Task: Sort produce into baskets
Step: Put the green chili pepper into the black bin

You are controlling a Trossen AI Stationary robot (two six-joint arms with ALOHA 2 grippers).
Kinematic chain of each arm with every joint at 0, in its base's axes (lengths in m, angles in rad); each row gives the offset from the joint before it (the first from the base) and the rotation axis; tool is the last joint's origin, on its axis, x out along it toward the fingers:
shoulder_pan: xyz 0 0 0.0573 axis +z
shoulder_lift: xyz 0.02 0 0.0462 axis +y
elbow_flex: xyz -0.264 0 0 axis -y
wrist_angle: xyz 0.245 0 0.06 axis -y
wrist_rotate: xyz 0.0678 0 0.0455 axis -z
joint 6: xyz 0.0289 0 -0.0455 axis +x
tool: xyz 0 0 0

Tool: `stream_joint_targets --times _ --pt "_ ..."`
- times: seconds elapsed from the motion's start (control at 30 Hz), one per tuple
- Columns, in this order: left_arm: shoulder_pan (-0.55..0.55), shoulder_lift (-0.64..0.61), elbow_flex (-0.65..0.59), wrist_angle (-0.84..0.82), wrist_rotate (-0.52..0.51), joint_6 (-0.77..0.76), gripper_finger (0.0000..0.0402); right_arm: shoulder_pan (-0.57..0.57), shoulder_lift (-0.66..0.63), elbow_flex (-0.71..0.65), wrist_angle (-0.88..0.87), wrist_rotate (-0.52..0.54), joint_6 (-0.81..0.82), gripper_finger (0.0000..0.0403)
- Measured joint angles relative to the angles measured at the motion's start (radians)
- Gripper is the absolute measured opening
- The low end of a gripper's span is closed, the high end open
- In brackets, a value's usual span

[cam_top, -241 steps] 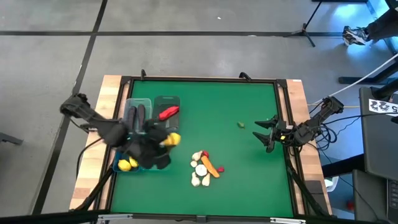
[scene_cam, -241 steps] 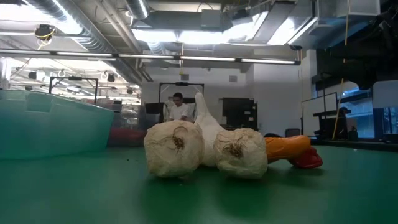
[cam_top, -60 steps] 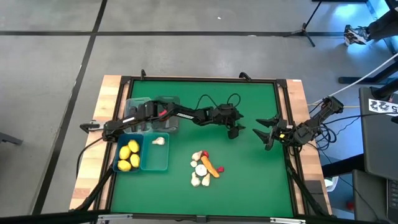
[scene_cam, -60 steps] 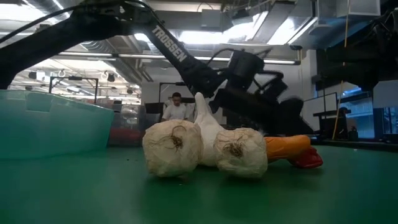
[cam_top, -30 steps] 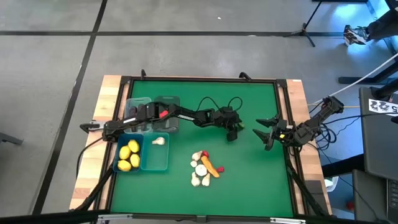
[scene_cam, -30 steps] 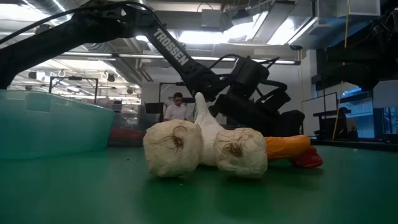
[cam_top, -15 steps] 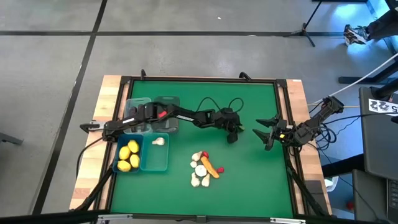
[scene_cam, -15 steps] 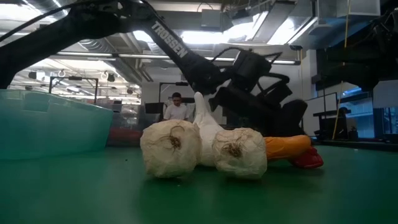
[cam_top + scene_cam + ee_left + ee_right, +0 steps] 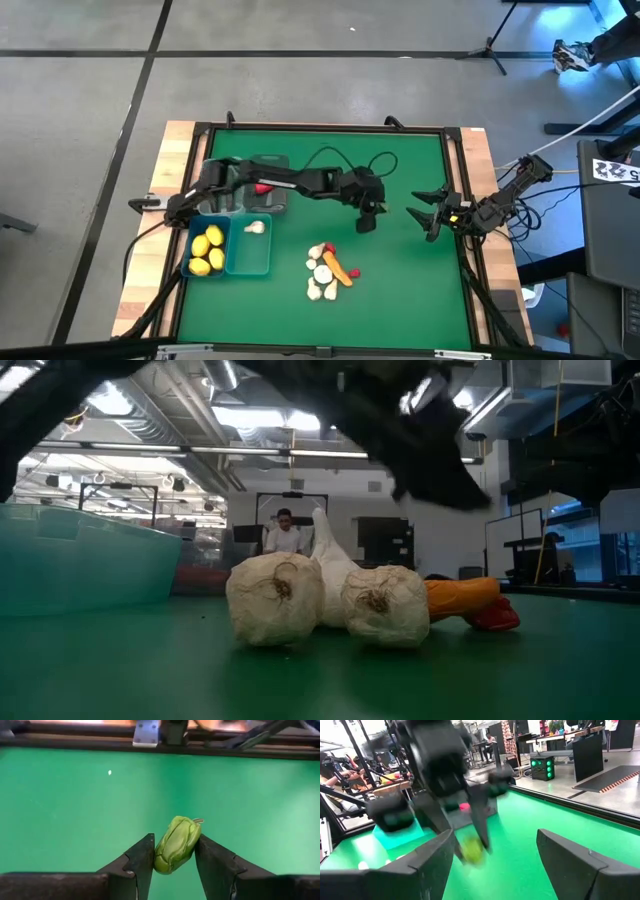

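My left gripper (image 9: 366,218) is over the middle of the green table, shut on a small green produce piece (image 9: 175,847), which also shows in the right wrist view (image 9: 470,851). My right gripper (image 9: 420,215) waits open and empty near the table's right edge. Garlic bulbs (image 9: 280,600), an orange carrot (image 9: 460,598) and a red pepper (image 9: 497,615) lie in a pile (image 9: 328,270) on the near middle. At the left stand four baskets: a blue one with lemons (image 9: 207,250), a teal one with one garlic bulb (image 9: 256,227), and a grey one with a red pepper (image 9: 264,186). My left gripper pinches the green piece by its two long sides (image 9: 159,851) between its two fingers. The fingers come from the table's left, slanting down. The piece sits tilted in the hold, one end past the fingertips, and is clear of the table.
The baskets (image 9: 245,180) crowd the left side, and the left arm stretches over them. The teal basket's wall (image 9: 80,565) stands left of the pile in the low view. Open green surface lies at the far and near right. People show in the room beyond.
My left gripper is now lower, holding the green piece, and has gone well toward the table's right edge; in the low view the arm has come down into the top of the picture.
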Motion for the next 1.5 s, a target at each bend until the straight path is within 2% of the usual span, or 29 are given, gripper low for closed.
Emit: stream_joint_targets --times 0.2,0.3,0.4,0.5,0.67,0.9,1.03,1.23,1.5 --pt "-0.009 -0.199 0.001 -0.282 -0.022 0.026 0.0133 0.0 0.0 0.0 0.0 -0.001 0.0 0.028" --pt "-0.015 -0.293 0.002 -0.467 -0.077 0.025 0.0133 0.0 0.0 0.0 0.0 -0.001 0.0 0.028" --pt "-0.022 -0.381 -0.002 -0.648 -0.167 0.01 0.0133 0.0 0.0 0.0 0.0 -0.002 0.0 0.028" --pt "-0.038 -0.475 -0.027 -0.762 -0.266 -0.044 0.0133 0.0 0.002 0.0 -0.001 -0.001 0.0 0.028" --pt "-0.083 -0.647 -0.124 -0.87 -0.46 -0.189 0.0133 0.0 0.006 0.0 0.001 -0.007 0.001 0.028" --pt "-0.172 -0.856 -0.368 -0.867 -0.82 -0.454 0.0133 0.0 0.007 0.0 0.0 -0.008 0.019 0.028" --pt "-0.2 -0.925 -0.527 -0.857 -0.945 -0.654 0.0133 0.0 0.006 0.0 -0.001 -0.008 0.019 0.028" --pt "-0.215 -0.942 -0.77 -0.707 -0.998 -0.85 0.0133 0.0 0.006 0.001 0.0 -0.008 0.019 0.028" --pt "-0.213 -0.941 -1.032 -0.329 -1.001 -0.883 0.0133 0.0 0.006 0.001 0.0 -0.008 0.027 0.028"
